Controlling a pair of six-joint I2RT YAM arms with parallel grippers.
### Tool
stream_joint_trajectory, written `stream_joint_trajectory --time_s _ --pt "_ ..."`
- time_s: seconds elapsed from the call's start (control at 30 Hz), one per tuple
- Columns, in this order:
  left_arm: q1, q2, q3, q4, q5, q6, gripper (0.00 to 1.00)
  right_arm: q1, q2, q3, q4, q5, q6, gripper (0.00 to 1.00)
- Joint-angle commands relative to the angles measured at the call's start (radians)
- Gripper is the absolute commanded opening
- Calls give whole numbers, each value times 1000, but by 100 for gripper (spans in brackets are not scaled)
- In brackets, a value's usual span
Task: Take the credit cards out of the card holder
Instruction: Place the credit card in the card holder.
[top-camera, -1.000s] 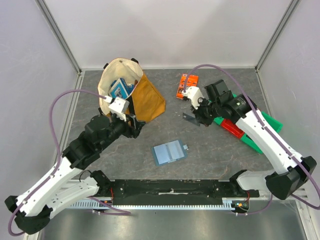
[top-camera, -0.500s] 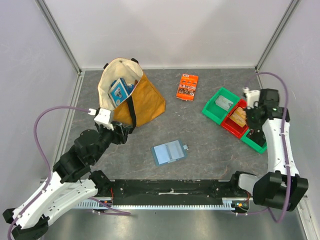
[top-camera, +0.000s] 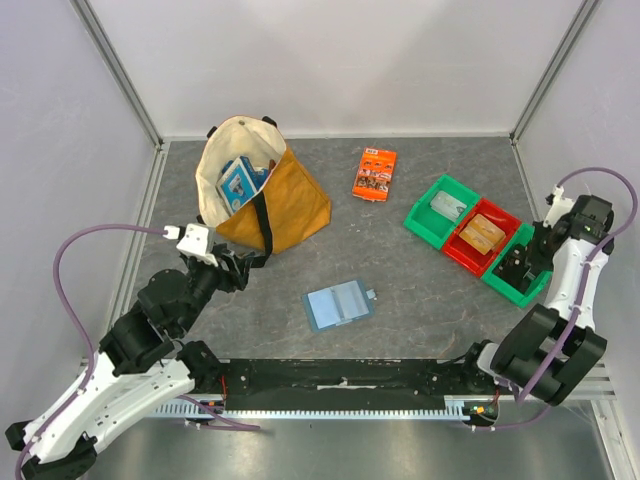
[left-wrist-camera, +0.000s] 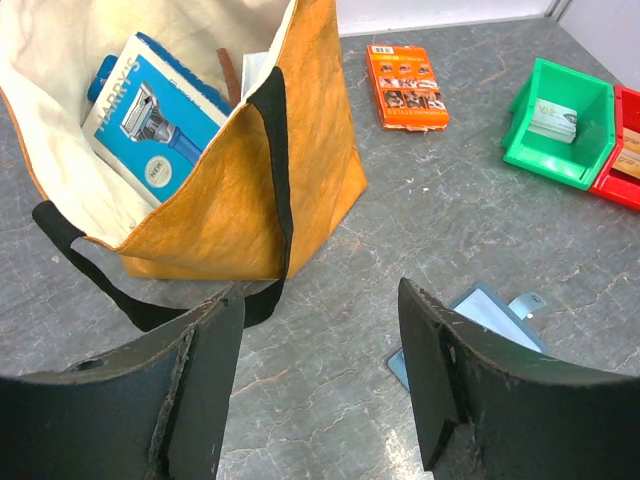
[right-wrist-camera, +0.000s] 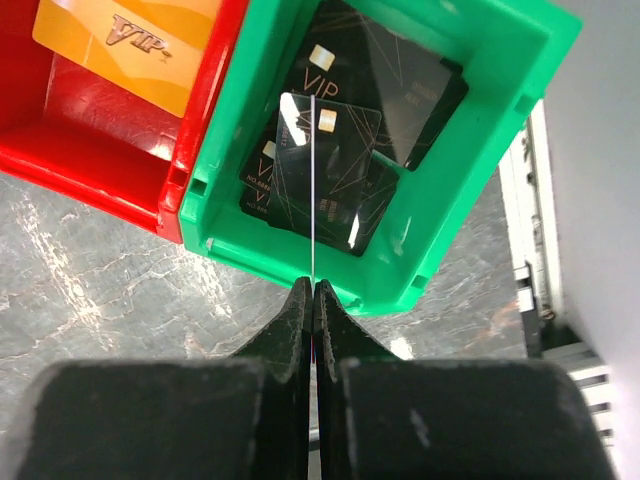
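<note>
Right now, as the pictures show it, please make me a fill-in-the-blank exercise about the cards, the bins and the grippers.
1. The right gripper pinches a thin card edge-on above the end bin, whose colour is ____.
2. The orange card lies in the middle bin, whose colour is ____.
3. The left gripper stands ____, holding nothing.
4. The blue-and-white box sits inside the ____.
Missing words: green; red; open; bag.

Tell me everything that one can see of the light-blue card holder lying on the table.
The card holder is a flat, light-blue wallet, plastic-looking, with a paler strip down its middle and a small tab sticking out on its right side in the top view. It lies slightly turned on the grey table, near the front edge, about midway across. Nothing touches it. I can make out no card in it.
</note>
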Motion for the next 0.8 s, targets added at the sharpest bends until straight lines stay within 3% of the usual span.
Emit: stream_joint_trajectory --time_s 0.0,0.27,0.47,0.6,0.7,0.77 --pt "-2 15 -3 31 -29 21 69 -46 9 -36 78 -112 68 0" --pt "-2 29 -5 32 -16 21 69 -74 57 -117 161 -226 153 0" --pt "-1 35 -6 32 -12 21 69 -88 72 -125 179 -218 182 2" --pt "2 38 -6 32 -10 20 69 -95 88 -122 181 -190 196 7" --pt "4 40 -8 32 -9 20 69 -97 109 -119 179 -175 207 20" --pt "5 41 -8 32 -7 20 69 -101 108 -119 178 -154 213 24"
